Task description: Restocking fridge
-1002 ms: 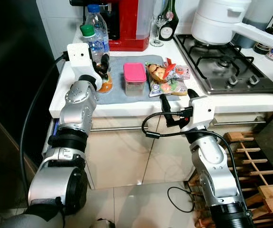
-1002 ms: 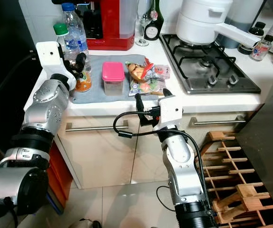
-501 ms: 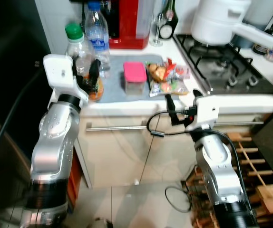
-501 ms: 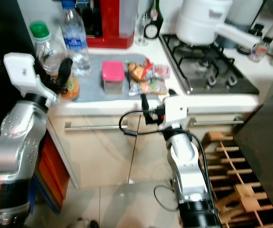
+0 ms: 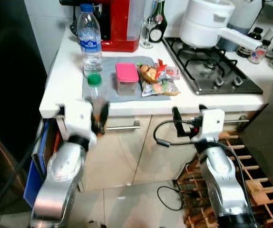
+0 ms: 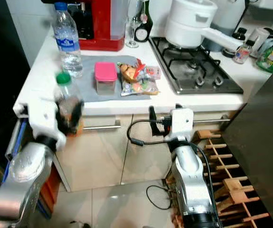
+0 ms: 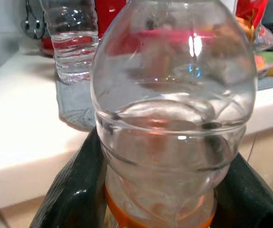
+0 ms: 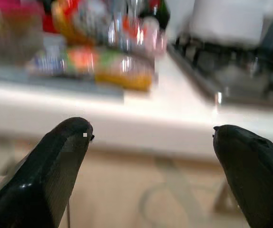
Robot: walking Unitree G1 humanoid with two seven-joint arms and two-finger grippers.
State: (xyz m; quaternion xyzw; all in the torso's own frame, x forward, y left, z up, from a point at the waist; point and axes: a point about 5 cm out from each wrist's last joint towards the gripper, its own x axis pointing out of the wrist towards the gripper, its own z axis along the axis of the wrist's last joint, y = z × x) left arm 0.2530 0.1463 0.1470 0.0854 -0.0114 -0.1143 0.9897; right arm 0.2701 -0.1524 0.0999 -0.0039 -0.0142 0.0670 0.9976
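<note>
Left eye view, counter (image 5: 65,78): white top, grey mat near its front edge.
Left gripper (image 7: 155,199): fingers clamped around green-capped bottle (image 5: 94,92), off the counter's front-left corner.
Right gripper (image 8: 153,142): fingers spread, below the front edge.

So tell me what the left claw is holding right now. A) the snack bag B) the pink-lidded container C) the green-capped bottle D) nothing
C: the left claw is shut on the green-capped bottle, its black fingers pressed against both sides of the clear body, off the counter.
</note>
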